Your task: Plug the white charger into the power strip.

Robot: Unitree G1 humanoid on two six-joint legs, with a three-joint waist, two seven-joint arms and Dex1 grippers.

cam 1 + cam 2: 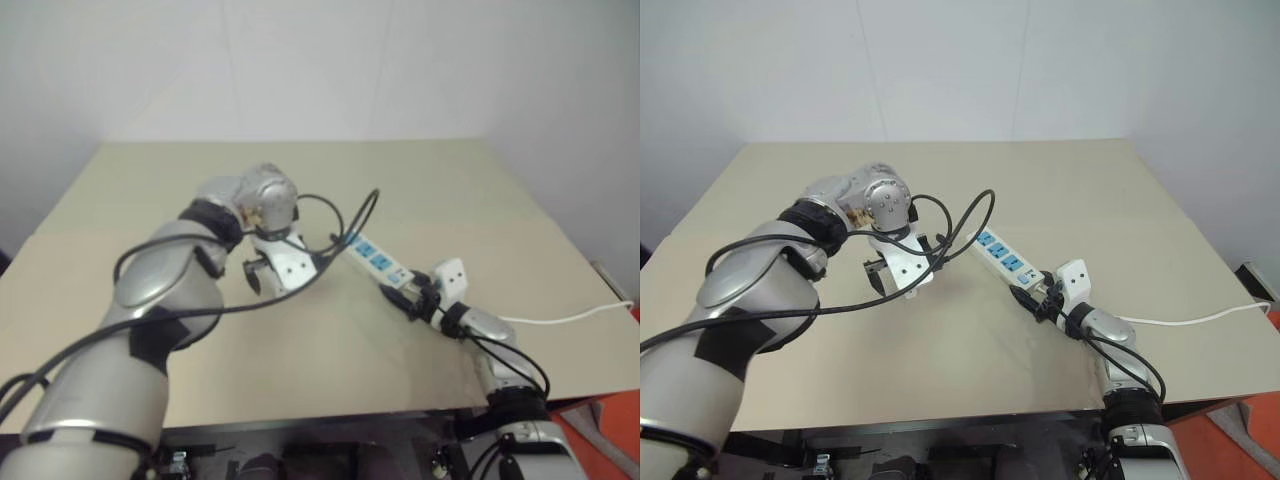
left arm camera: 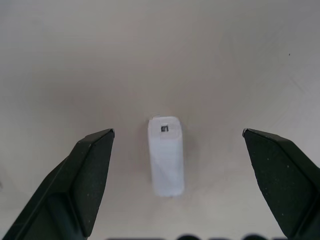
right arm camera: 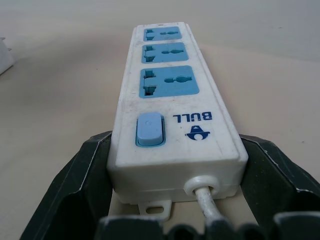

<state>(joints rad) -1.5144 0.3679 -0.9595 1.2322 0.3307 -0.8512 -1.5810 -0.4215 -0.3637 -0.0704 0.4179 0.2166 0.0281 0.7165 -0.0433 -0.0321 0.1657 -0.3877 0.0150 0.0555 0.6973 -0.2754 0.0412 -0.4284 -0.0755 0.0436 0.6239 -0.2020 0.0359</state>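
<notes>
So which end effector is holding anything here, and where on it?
The right end effector clamps the power strip at its cord end, fingers on both long sides. The left end effector is open above the white charger, holding nothing.

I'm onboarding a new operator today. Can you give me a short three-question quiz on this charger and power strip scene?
1. True or false: the small white boxy plastic charger lies on the beige table between the open fingers of the left tool, not yet gripped.
2. Which end of the long white plastic power strip does the right tool clamp? A) the cord and switch end B) the far end C) the middle
3. Fill in: the strip has ___ blue socket faces.

Key: 1 true; 2 A; 3 three.
</notes>
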